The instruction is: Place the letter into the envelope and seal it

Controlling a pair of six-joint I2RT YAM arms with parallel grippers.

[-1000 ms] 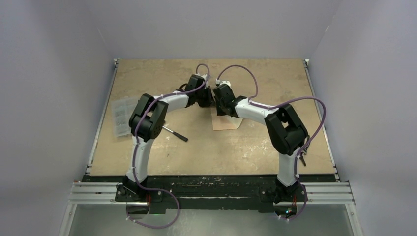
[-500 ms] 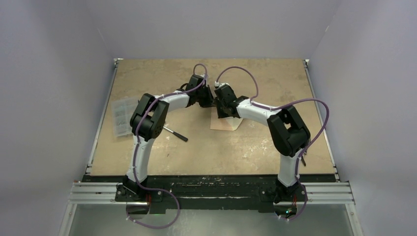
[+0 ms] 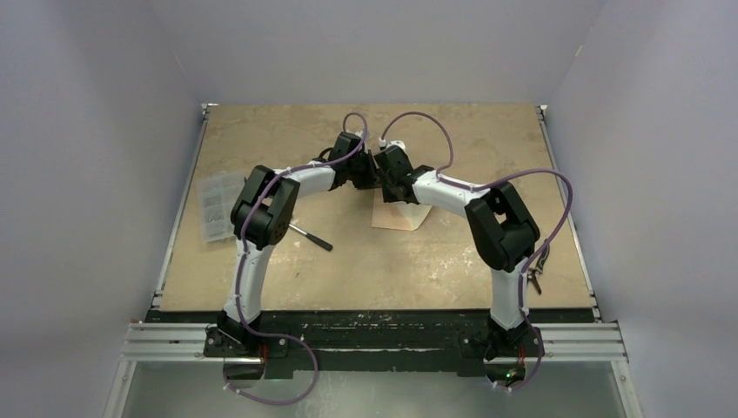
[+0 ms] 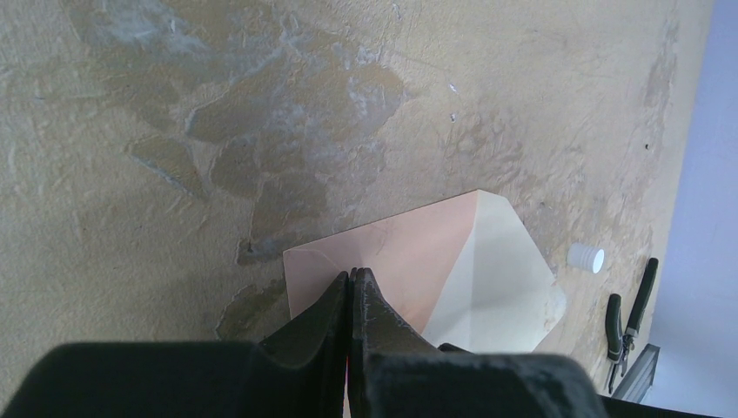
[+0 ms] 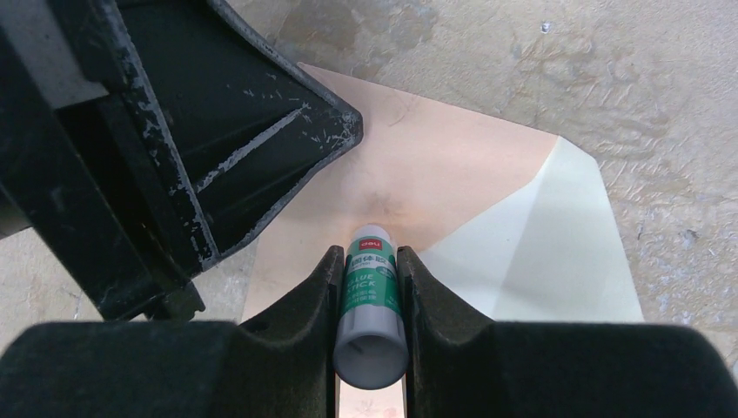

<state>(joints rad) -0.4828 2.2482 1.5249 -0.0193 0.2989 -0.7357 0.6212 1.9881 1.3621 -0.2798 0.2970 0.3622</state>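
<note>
Near the left arm's elbow a black-handled tool (image 3: 311, 236) lies on the table (image 3: 287, 139). Beyond it, at mid-table, the envelope (image 5: 435, 183) lies flat with its pointed flap (image 4: 505, 279) opened out to the right, cream inner face up. Over its far part the right gripper (image 5: 369, 254) is clamped on a green-labelled glue stick (image 5: 370, 305), tip against the salmon body beside the flap's fold, while the left gripper (image 4: 351, 274), fingers pressed together, points down near the envelope's left edge

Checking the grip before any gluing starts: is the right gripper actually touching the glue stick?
Touching. In the right wrist view the right gripper clamps the glue stick: its jaws press against both sides of the tube, with no gap visible.
</note>
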